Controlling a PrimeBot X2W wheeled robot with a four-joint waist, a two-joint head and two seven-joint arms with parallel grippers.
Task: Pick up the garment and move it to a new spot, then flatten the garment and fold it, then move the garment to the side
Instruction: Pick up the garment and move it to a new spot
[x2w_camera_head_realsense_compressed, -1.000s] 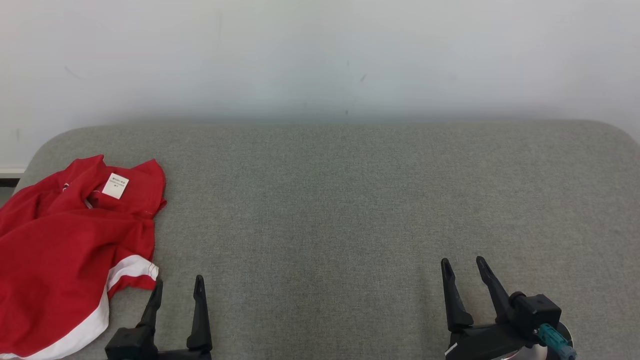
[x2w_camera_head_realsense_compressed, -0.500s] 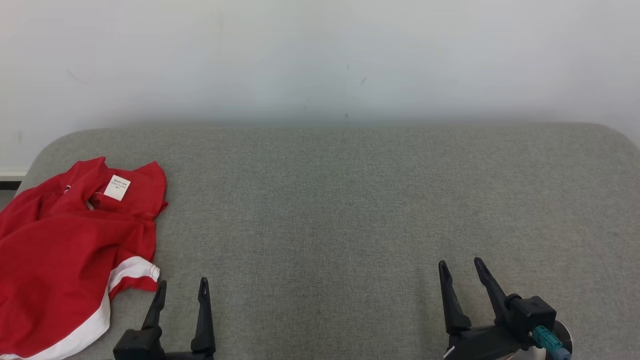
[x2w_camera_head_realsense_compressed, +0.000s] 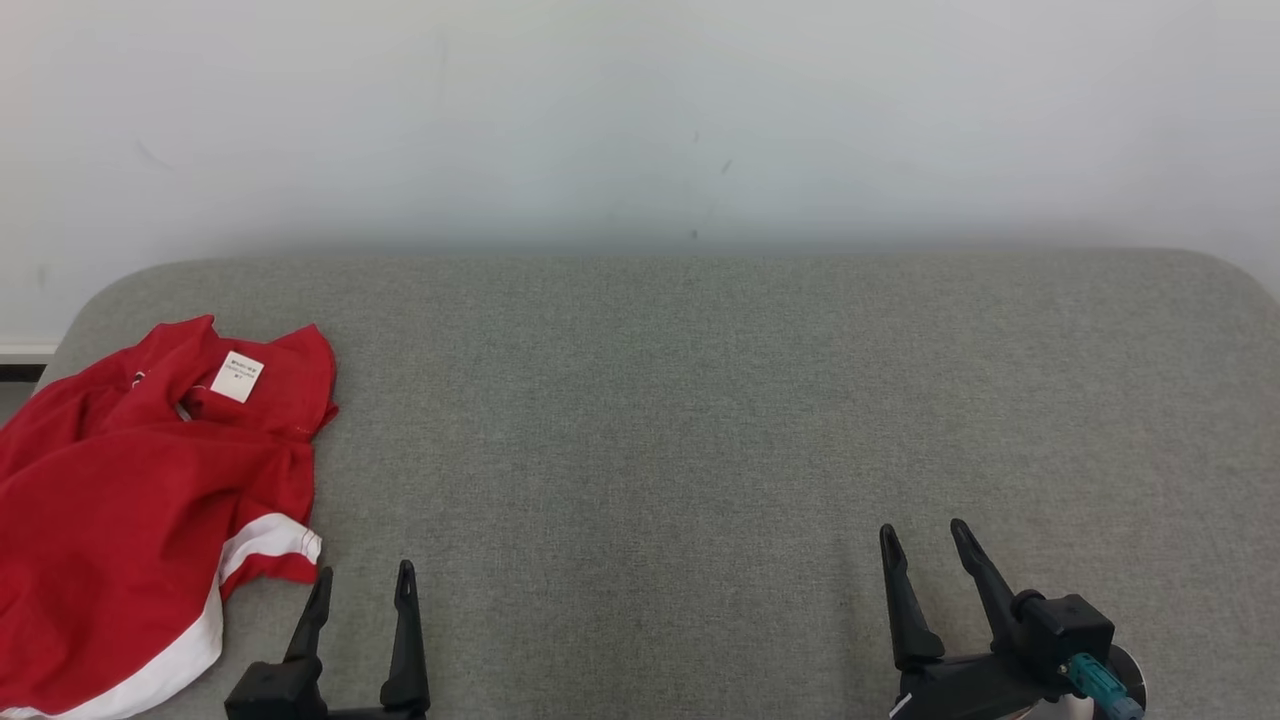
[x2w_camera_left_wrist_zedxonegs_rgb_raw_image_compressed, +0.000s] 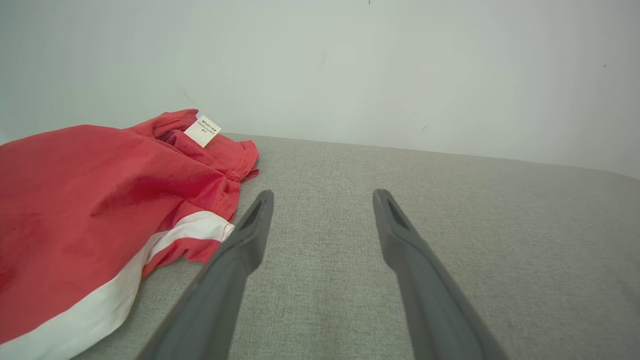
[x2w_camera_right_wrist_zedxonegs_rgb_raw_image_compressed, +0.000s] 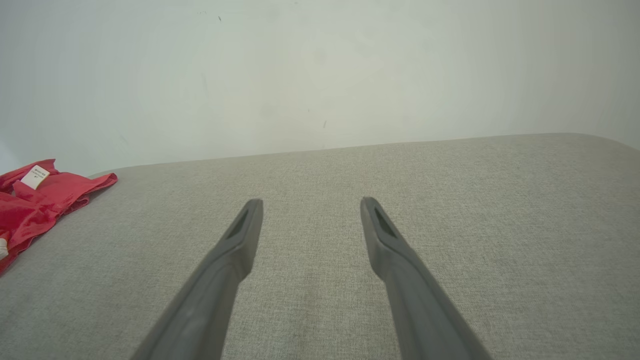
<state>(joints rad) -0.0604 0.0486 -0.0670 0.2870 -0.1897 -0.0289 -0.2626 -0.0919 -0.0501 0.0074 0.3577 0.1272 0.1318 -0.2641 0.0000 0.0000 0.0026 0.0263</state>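
Just left of the left gripper (x2w_camera_head_realsense_compressed: 365, 570) lies the crumpled garment (x2w_camera_head_realsense_compressed: 130, 500).

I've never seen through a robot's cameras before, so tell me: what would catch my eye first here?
The crumpled red garment, with a white stripe and a small white label, stands out at the left end of the grey cushioned surface. Low in the head view, the left jaws and right jaws stand open with nothing between them, the left ones close beside the garment's striped edge. A plain pale wall rises behind.
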